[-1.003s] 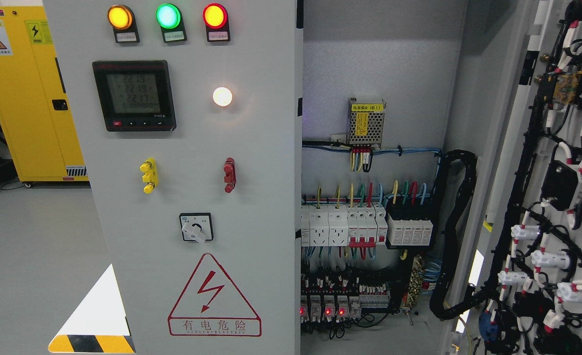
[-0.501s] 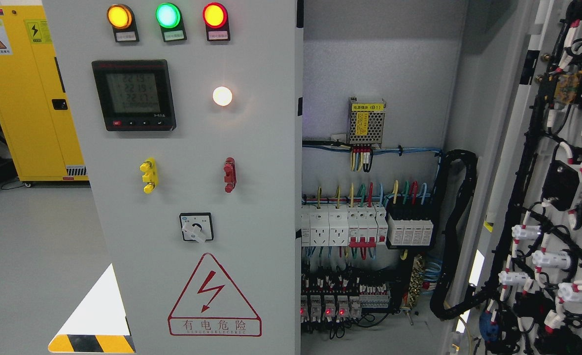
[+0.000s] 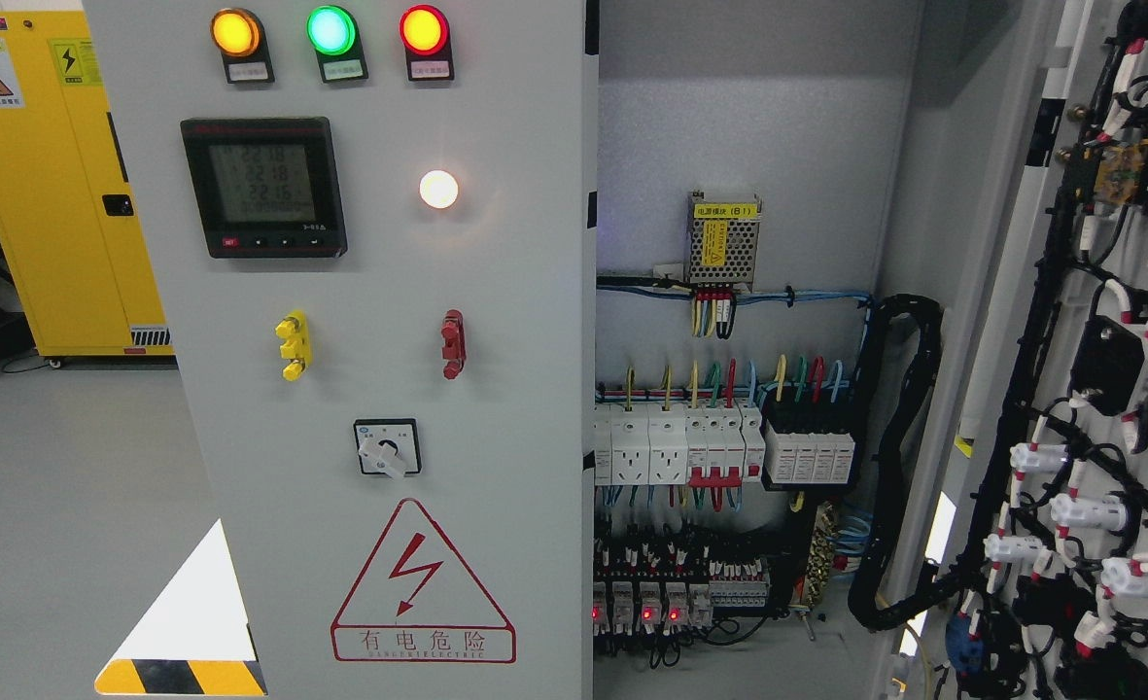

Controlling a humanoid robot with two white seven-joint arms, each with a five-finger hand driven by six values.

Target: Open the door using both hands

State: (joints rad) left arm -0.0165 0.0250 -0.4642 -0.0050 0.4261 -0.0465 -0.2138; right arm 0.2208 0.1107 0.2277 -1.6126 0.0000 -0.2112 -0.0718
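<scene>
Oddly, neither of my hands shows in the head view, so I cannot tell whether their fingers are spread, curled or holding anything, and I cannot place things against them; I go by my own left and right instead.

To my left stands the closed grey door (image 3: 379, 389). It carries three lit lamps along its top: an amber lamp (image 3: 235, 31), a green lamp (image 3: 330, 30) and a red lamp (image 3: 424, 30). Below them sits a black meter (image 3: 263, 188) with a pale display (the digits are too small to read safely), and beside it a white lamp (image 3: 438, 190) glows. Lower down are a yellow handle (image 3: 292, 345) and a red handle (image 3: 452, 344), then a rotary switch (image 3: 387, 448), then a red warning triangle (image 3: 423, 583) with a lightning bolt.

To my right the open door (image 3: 1108, 389) is swung wide, its inner face turned toward me and covered with black cable looms and white connectors. Between the two doors the cabinet interior (image 3: 748, 126) lies exposed: a small perforated power supply (image 3: 723, 241) on the back wall, a row of white breakers (image 3: 676, 444) under coloured wires, and a black conduit (image 3: 899, 467) looping to the open door.

Far to my left, behind the grey door, stands a yellow cabinet (image 3: 58, 194) on the grey floor (image 3: 58, 506).
</scene>
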